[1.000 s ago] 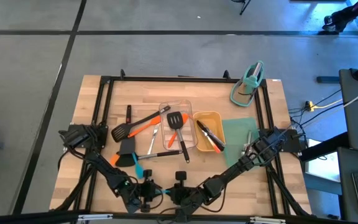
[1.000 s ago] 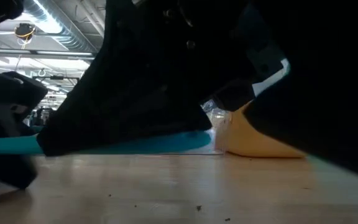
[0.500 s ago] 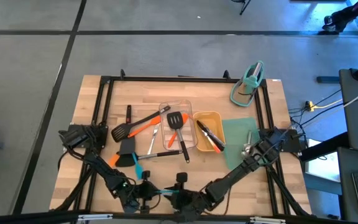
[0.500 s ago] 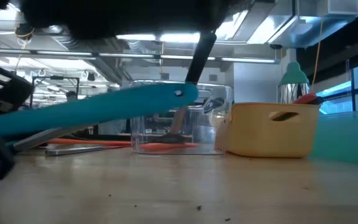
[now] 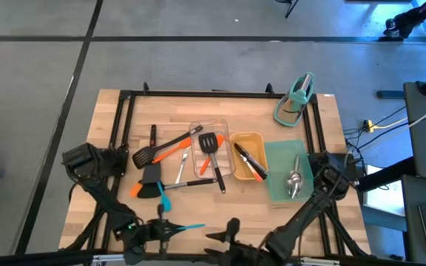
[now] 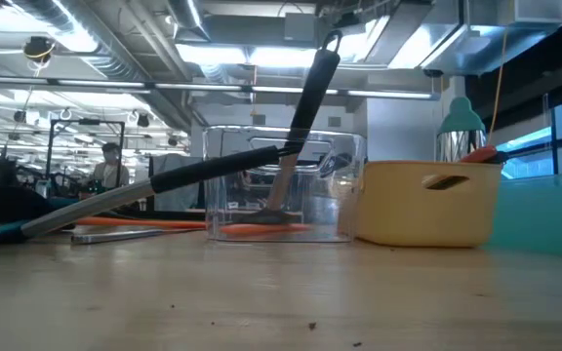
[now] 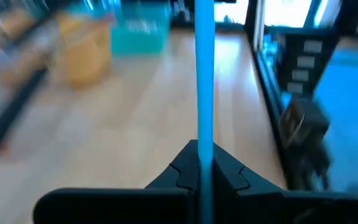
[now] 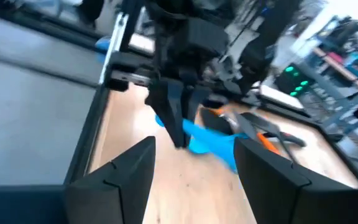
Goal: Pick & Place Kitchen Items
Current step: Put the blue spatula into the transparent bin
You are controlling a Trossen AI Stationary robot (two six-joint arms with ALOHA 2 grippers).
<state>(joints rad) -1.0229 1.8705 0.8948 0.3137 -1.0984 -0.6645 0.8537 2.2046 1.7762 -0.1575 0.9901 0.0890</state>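
Holding a blue spatula [image 5: 187, 227] at lower left of the high view.
My left gripper [image 7: 202, 167] is clamped on it; my right gripper [image 8: 194, 160] stands apart, empty.

Blue spatula [image 5: 186, 227] apparently held level near the table's front edge.

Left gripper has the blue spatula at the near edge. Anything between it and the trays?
Partly. The left gripper is shut on the blue spatula at the table's near edge. Toward the clear tray, a black turner and a long black-handled utensil lie on the table. Toward the yellow tray, nothing visible.
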